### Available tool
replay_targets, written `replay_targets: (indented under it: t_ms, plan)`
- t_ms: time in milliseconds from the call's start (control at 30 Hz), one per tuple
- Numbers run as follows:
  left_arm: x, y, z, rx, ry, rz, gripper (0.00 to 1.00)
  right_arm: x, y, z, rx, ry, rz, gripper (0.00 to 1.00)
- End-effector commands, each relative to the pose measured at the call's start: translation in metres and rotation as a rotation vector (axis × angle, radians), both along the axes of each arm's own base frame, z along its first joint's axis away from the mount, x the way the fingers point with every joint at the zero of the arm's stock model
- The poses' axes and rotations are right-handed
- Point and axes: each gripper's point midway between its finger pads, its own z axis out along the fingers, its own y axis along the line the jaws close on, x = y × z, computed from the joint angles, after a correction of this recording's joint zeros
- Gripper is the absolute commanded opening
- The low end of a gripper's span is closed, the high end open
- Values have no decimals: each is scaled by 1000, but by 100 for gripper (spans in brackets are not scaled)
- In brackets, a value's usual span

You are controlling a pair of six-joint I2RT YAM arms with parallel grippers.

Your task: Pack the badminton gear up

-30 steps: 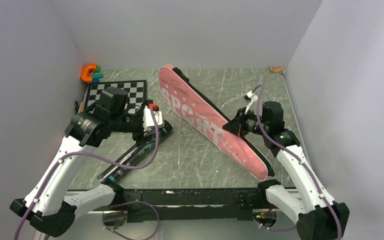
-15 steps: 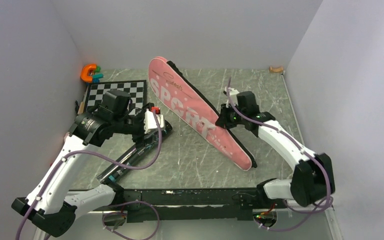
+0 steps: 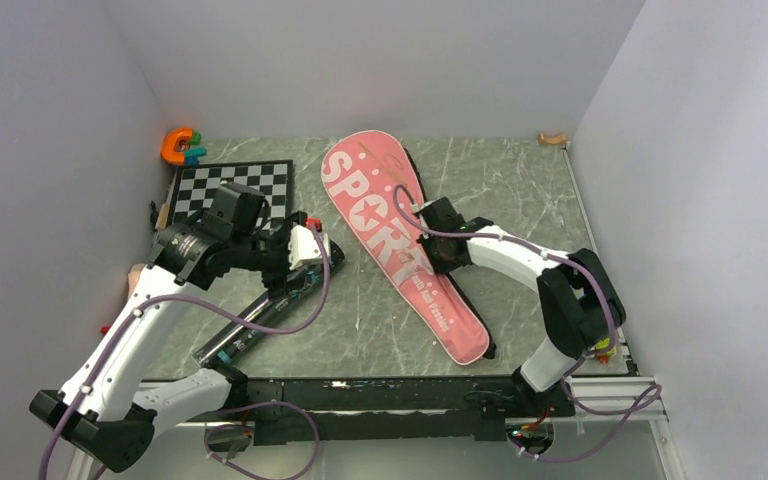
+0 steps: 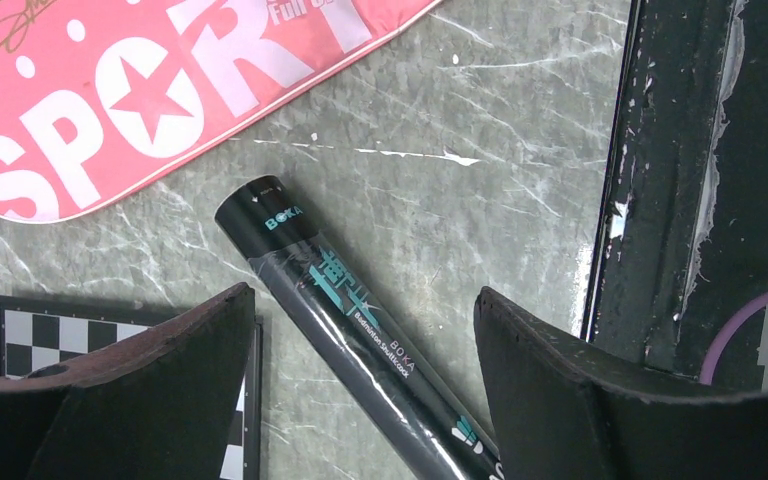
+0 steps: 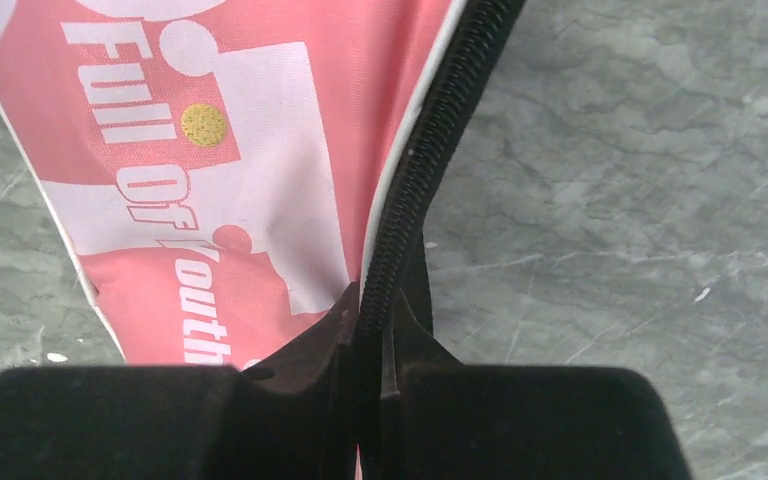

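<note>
The pink racket-shaped bag [image 3: 400, 240] lettered "SPORT" lies diagonally across the middle of the table, lettered face up. My right gripper [image 3: 438, 250] is shut on its black zipper edge [image 5: 440, 150] partway along the right side. In the right wrist view the jaws [image 5: 378, 310] pinch that edge beside the pink cloth [image 5: 260, 150]. The long black tube [image 3: 260, 320] lies on the table at the left. My left gripper [image 3: 310, 262] hovers over the tube's far end, open. In the left wrist view the tube [image 4: 330, 290] runs between the spread fingers [image 4: 363, 293] without touching them.
A black-and-white chessboard [image 3: 230, 185] lies at the back left, its corner beside my left finger [image 4: 20, 330]. An orange U-shaped toy [image 3: 178, 146] sits in the far left corner. A small tan object [image 3: 552, 139] is at the back right. A black rail [image 4: 680, 180] borders the near edge.
The right arm has swung the bag left and toward the table's middle, turning it from standing on edge to lying face up. The left arm has barely moved.
</note>
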Motion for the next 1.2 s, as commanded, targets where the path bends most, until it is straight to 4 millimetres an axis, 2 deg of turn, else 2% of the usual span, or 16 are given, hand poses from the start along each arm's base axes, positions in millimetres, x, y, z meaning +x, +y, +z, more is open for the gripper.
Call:
replay_targets:
  t_ms: [0,33,133,267,300,333,367,467,567,667,833,1000,1167]
  plan:
    - [1,-2,-3,-1,8,-17,82,8,-9,12,-141,-9,23,17]
    - [1,-2,-3,3,8,-19,82,13,-9,15,-148,-21,13,28]
    - [3,4,-11,37,-4,-8,82,34,-17,27,-212,-85,-61,51]
    - [10,22,-52,147,10,25,83,50,-14,51,-172,-182,-144,65]
    - [51,8,-37,88,-152,52,83,51,-9,60,-124,-209,-152,69]
    - [23,30,-71,187,19,61,83,50,-4,67,-71,-236,-155,72]
    - [24,37,-82,209,56,88,86,48,0,78,-15,-263,-153,76]
    - [43,50,-102,222,102,177,91,38,16,106,159,-323,-130,94]
    - [59,59,-118,237,166,248,96,26,26,129,290,-364,-112,97]
    - [59,60,-137,245,268,259,99,13,29,147,393,-397,-100,98]
    - [54,67,-171,301,374,259,99,-1,29,158,485,-428,-96,100]
    - [47,77,-195,353,459,252,99,-2,21,170,529,-465,-110,100]
    - [36,80,-213,375,532,230,89,-1,12,175,562,-479,-122,100]
